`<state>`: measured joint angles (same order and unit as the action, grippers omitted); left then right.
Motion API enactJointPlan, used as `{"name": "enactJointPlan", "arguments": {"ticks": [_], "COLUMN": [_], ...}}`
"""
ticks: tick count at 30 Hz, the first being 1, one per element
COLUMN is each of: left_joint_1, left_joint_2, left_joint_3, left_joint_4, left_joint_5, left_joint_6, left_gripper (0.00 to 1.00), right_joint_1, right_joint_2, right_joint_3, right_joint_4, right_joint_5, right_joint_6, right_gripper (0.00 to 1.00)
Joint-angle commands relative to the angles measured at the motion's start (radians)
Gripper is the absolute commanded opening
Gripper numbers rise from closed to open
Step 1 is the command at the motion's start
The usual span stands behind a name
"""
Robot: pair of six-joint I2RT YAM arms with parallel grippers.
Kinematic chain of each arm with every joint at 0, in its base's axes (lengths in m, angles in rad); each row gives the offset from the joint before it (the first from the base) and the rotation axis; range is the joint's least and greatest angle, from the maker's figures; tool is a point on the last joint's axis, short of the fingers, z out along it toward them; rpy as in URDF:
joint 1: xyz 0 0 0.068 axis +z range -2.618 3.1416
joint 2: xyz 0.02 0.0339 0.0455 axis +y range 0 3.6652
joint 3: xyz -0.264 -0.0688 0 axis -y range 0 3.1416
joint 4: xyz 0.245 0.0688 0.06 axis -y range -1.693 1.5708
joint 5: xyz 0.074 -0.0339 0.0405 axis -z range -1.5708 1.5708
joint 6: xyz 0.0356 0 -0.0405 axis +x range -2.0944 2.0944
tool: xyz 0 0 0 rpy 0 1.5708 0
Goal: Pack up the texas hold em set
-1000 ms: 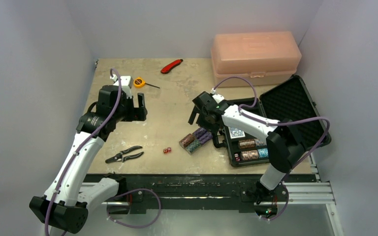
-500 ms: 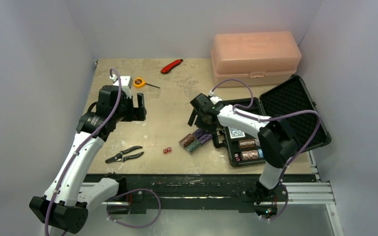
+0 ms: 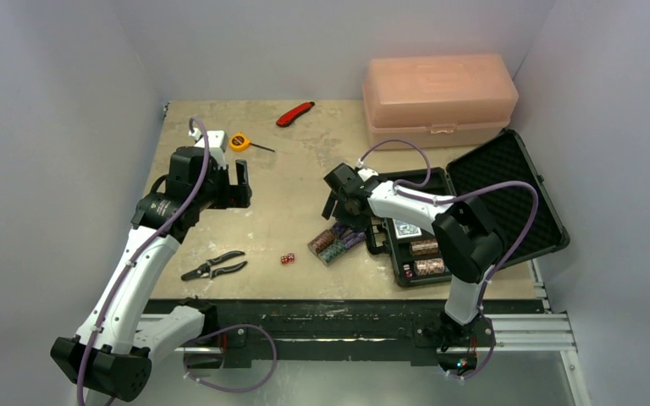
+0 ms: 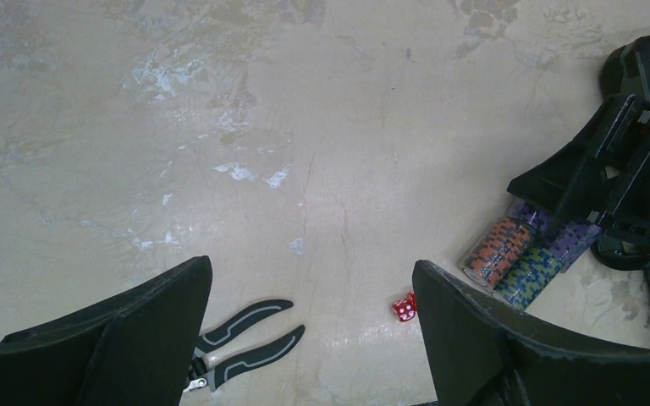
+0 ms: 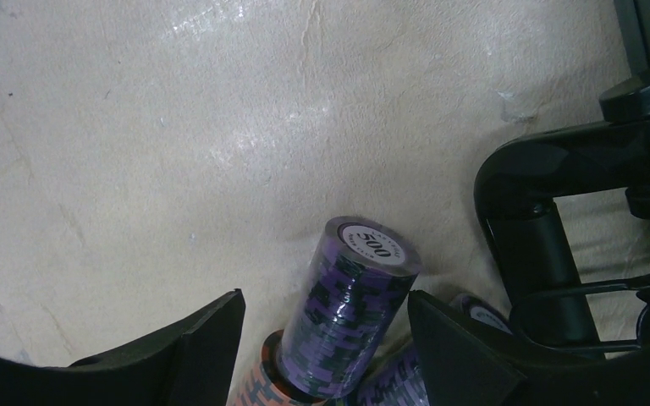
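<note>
Left gripper (image 3: 239, 182) (image 4: 311, 279) hangs over bare tabletop (image 3: 292, 190) left of centre, fingers spread wide, nothing between them. Below it, lower left: black-handled pliers (image 3: 213, 266) (image 4: 245, 342). Upper left: yellow tape measure (image 3: 239, 141); just right of it, near the back edge, a red utility knife (image 3: 295, 113). Centre, low: two small red dice (image 3: 287, 259) (image 4: 404, 308) side by side, white pips. Just right of the dice, a loose cluster of chip rolls (image 3: 336, 241) (image 4: 520, 254) lying on their sides: one orange-and-dark striped, one green-blue, the others purple. The purple roll (image 5: 351, 317) has a white end label reading 500 and lies end to end with the orange one. Right gripper (image 3: 343, 218) (image 5: 326, 321) is down over this cluster, fingers parted and straddling the purple roll; a gap shows on the left side, while the right side is close, contact unclear. Right of the rolls: the black hard case (image 3: 389, 182), lying open, its handle (image 3: 375, 239) (image 5: 533, 237) facing the chips. The base holds a blue-backed card deck (image 3: 404, 228) and two chip rolls (image 3: 427, 258) in slots; the right arm hides the rest. The lid (image 3: 508, 194) lies open at far right and is lined with black egg-crate foam. Behind the case, upper right: a translucent pink plastic box (image 3: 440, 97), lid closed, contents not readable.
</note>
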<state>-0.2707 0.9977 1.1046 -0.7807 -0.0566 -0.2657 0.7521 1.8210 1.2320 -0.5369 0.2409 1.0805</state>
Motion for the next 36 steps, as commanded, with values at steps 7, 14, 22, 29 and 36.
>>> {"name": "enactJointPlan", "arguments": {"ticks": [7,14,22,29,36], "left_joint_1": [-0.005,-0.005,-0.005,-0.005,-0.005], "left_joint_2": [-0.002,-0.002,-0.001,-0.001,0.002], "left_joint_3": [0.044,0.044,0.044,0.044,0.045], "left_joint_4": [0.006,0.006,0.005,0.006,0.005], "left_joint_5": [-0.012,-0.014,-0.012,-0.014,-0.016], "left_joint_6": [0.023,0.023,0.023,0.025,0.025], "left_gripper": [0.88,0.88,0.88,0.88,0.88], "right_joint_1": [0.004,0.004,0.003,0.003,0.003], "right_joint_2": [0.012,0.023,0.108,0.175,0.204], "right_joint_3": [-0.002,0.002,0.117,0.233,0.279], "right_joint_4": [0.008,0.010,0.010,-0.056,-0.116], "right_joint_5": [0.026,0.037,-0.013,0.054,0.110], "right_joint_6": [-0.007,-0.020,-0.206,-0.381,-0.425], "right_gripper": [0.67,0.56,0.19,0.17,0.39]}}
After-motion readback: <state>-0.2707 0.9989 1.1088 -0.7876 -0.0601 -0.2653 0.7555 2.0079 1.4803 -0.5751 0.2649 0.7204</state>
